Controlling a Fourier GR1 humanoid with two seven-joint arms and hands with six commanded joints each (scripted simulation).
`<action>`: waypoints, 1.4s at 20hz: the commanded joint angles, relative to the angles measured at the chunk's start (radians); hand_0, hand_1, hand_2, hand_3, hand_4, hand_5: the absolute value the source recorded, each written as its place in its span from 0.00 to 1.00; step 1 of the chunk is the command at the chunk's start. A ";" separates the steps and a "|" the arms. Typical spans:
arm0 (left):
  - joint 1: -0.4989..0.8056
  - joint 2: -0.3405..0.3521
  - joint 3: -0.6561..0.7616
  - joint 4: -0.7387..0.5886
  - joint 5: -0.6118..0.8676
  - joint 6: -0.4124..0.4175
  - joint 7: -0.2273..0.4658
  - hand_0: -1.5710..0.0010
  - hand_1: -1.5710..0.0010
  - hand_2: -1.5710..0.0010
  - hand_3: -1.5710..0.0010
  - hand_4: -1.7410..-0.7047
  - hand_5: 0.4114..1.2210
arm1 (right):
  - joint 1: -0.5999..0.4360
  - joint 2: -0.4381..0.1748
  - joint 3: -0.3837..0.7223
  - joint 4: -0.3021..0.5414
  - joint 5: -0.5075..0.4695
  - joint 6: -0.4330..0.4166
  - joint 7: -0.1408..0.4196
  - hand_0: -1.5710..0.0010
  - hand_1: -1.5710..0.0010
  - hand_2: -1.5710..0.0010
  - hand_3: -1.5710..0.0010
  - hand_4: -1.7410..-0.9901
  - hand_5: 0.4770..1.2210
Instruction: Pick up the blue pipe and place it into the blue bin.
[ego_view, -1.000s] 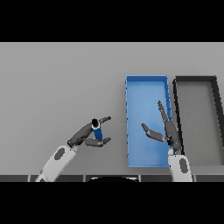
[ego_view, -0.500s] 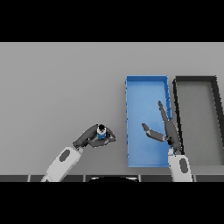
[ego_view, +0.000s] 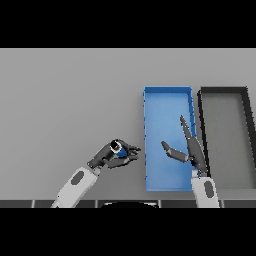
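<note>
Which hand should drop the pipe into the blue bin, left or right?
Left. The left hand is already curled round the blue pipe, just beside the blue bin. The right hand hangs open over the bin, holding nothing.

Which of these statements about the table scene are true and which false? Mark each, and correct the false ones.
1. The left hand is curled round the blue pipe. True.
2. The blue pipe lies inside the blue bin. False: it is held left of the bin.
3. The right hand is open over the blue bin. True.
4. The black bin stands left of the blue bin. False: it stands to its right.
</note>
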 joint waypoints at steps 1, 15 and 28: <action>-0.003 -0.002 0.001 -0.010 -0.009 0.005 0.011 0.02 0.01 0.01 0.01 0.25 0.99 | 0.006 -0.004 -0.002 0.003 0.002 0.001 -0.007 1.00 1.00 1.00 1.00 0.80 0.10; -0.038 -0.042 0.021 -0.087 -0.039 -0.064 0.144 0.00 0.00 0.00 0.00 0.26 1.00 | 0.077 -0.012 0.010 -0.113 0.074 -0.057 0.009 1.00 1.00 1.00 1.00 0.81 0.14; -0.013 -0.066 0.053 -0.105 -0.096 -0.120 0.150 0.00 0.00 0.00 0.00 0.26 1.00 | -0.028 -0.150 0.018 -0.397 -0.229 0.181 0.123 1.00 1.00 0.99 1.00 0.75 0.12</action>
